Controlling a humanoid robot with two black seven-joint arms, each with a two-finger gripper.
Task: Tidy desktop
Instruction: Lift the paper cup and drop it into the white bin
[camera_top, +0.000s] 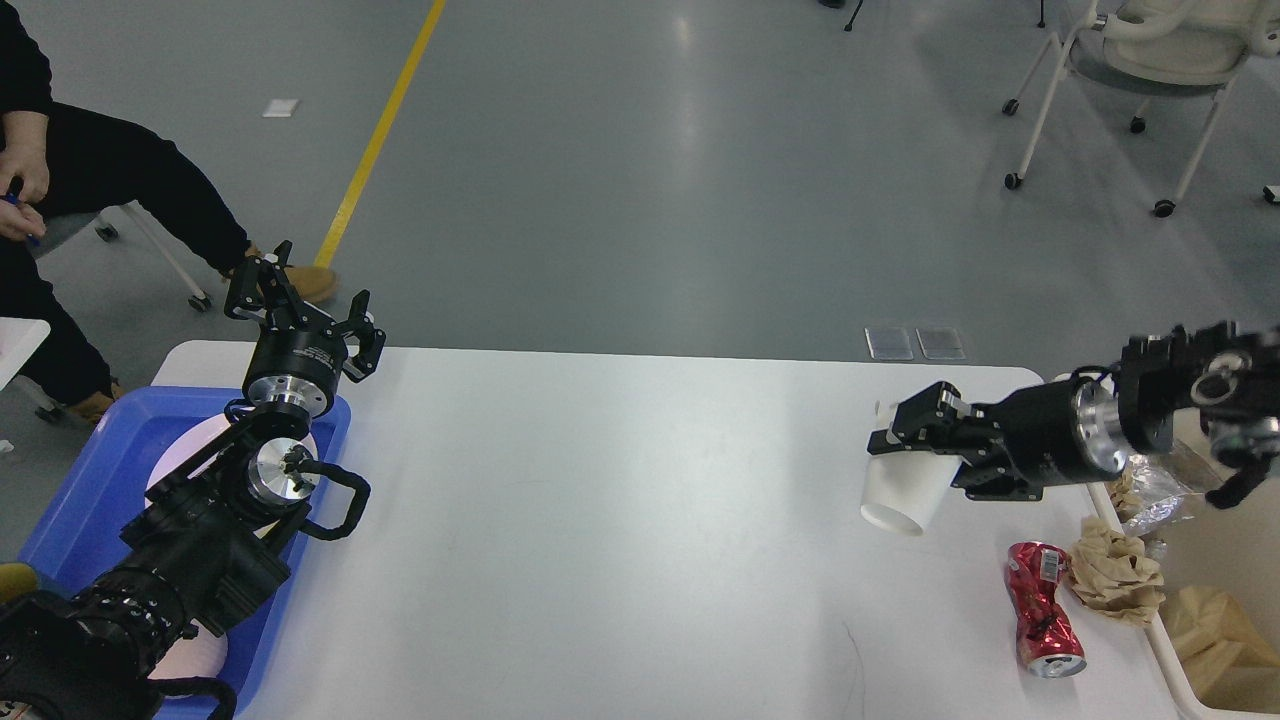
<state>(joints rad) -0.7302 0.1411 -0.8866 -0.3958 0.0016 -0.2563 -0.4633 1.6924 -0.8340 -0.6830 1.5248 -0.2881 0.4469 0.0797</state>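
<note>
Large white rectangular desktop with rounded corners. Right gripper clamped on the rim of a white paper cup, cup hanging tilted below the fingers, above the tabletop. Below and to the right of that gripper, a crushed red metal can lying on its side, touching a crumpled brown paper wad beside it. Off-white rectangular bin past the wad, holding crinkled foil and brown paper. Left gripper raised with fingers spread, nothing between them, above the far corner of a blue plastic tray holding a white round plate.
</note>
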